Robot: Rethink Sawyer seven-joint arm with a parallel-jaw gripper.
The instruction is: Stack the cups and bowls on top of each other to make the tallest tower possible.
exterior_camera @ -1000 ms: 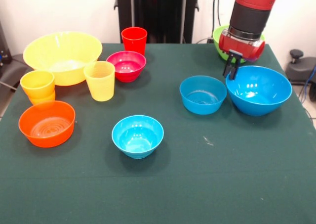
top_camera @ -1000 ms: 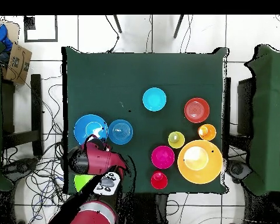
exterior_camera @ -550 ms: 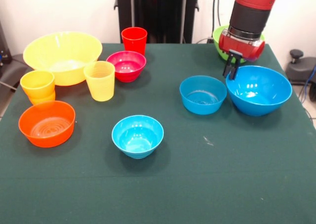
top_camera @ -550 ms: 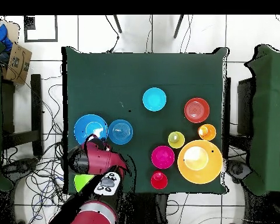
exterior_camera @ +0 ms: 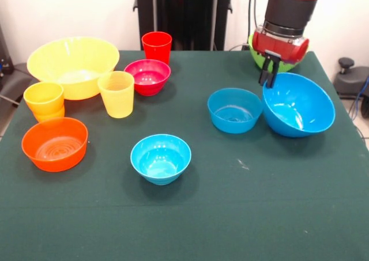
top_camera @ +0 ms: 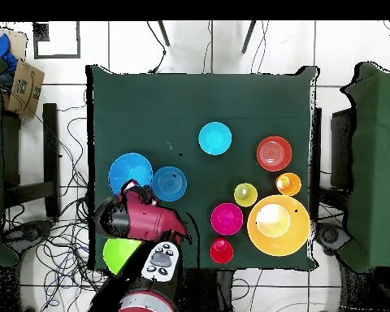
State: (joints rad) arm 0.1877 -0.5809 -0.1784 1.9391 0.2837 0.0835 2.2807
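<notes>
At the table's (exterior_camera: 190, 226) right side, gripper (exterior_camera: 268, 76) pinches the large blue bowl's (exterior_camera: 300, 108) far rim. Bowl tilted, touching small blue bowl (exterior_camera: 234, 110).

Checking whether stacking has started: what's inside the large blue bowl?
Nothing is nested in the large blue bowl; it sits tilted with the gripper shut on its rim. Behind it, a green bowl is mostly hidden by the arm.

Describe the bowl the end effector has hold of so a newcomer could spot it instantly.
Follow the red and black arm down to its end effector, shut on a rim. That rim belongs to the large blue bowl, lifted on that side so it sits tilted. The smaller blue bowl touching it sits level.
</notes>
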